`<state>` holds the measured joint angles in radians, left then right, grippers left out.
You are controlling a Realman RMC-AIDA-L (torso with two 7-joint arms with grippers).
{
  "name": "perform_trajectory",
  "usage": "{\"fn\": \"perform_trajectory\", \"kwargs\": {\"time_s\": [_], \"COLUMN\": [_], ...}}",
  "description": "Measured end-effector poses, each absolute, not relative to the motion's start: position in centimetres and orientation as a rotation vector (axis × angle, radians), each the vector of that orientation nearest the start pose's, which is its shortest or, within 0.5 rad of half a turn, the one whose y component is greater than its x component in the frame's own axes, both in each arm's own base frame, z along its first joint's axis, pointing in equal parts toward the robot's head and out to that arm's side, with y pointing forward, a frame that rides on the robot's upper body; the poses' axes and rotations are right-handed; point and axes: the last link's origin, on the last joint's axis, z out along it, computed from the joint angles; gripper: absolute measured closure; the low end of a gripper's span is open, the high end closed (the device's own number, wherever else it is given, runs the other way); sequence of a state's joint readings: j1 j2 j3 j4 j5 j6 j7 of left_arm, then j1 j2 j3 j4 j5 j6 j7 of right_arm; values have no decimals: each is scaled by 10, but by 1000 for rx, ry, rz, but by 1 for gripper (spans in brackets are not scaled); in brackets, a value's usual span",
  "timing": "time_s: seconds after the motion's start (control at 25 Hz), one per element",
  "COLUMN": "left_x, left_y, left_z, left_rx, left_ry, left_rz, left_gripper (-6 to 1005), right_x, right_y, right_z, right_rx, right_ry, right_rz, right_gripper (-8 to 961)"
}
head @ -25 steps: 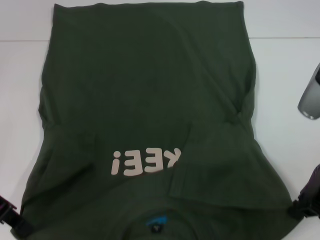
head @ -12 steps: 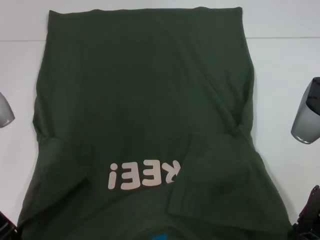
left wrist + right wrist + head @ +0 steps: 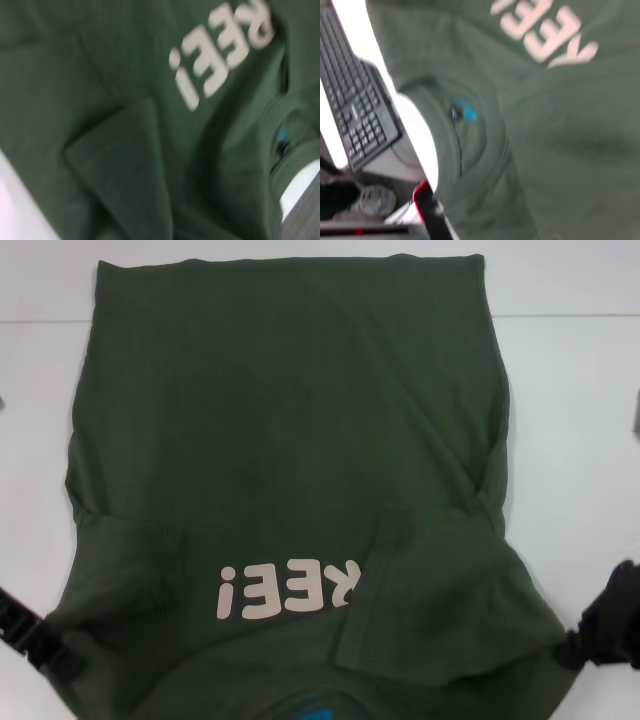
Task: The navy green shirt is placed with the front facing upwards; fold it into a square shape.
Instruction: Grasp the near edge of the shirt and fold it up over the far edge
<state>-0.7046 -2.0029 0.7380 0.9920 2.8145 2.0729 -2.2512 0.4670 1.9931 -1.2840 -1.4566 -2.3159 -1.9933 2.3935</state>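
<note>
We note the navy green shirt (image 3: 290, 470) spread face up over the white worktop (image 3: 570, 440), collar end nearest the robot, both sleeves already folded inward over the body. The left hand (image 3: 35, 645) sits at the near left shoulder corner, the right hand (image 3: 605, 630) at the near right shoulder corner; both are gripping cloth. We judge the lengthwise fold is in hand. Next move calls for both corners lifted together and carried evenly toward the far hem.

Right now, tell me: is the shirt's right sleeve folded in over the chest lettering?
Yes, the navy green shirt's sleeve flap covers the lettering's end.
</note>
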Motion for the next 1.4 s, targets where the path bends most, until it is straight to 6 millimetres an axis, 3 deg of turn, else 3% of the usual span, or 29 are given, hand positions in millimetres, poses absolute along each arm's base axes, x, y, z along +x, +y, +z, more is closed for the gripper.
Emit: {"fn": "perform_trajectory", "kwargs": {"time_s": [0.48,0.76,1.4], "left_x": [-247,-239,-237], "left_y": [335,353,379], "left_z": [84,77,71], "left_rx": [-2715,-2685,-2577], "left_ry": [-1514,-1439,-1348], "left_rz": [285,142,-18], "left_gripper": [944,944,945], "right_x": [201,204,233], "right_y": [311,327,362], "right_z": [82,85,92], "right_rx": [-2887,-2818,-2579], "right_ry": [963,929,936], "right_rz": [-166,-67,147], "right_gripper": [924,924,923]}}
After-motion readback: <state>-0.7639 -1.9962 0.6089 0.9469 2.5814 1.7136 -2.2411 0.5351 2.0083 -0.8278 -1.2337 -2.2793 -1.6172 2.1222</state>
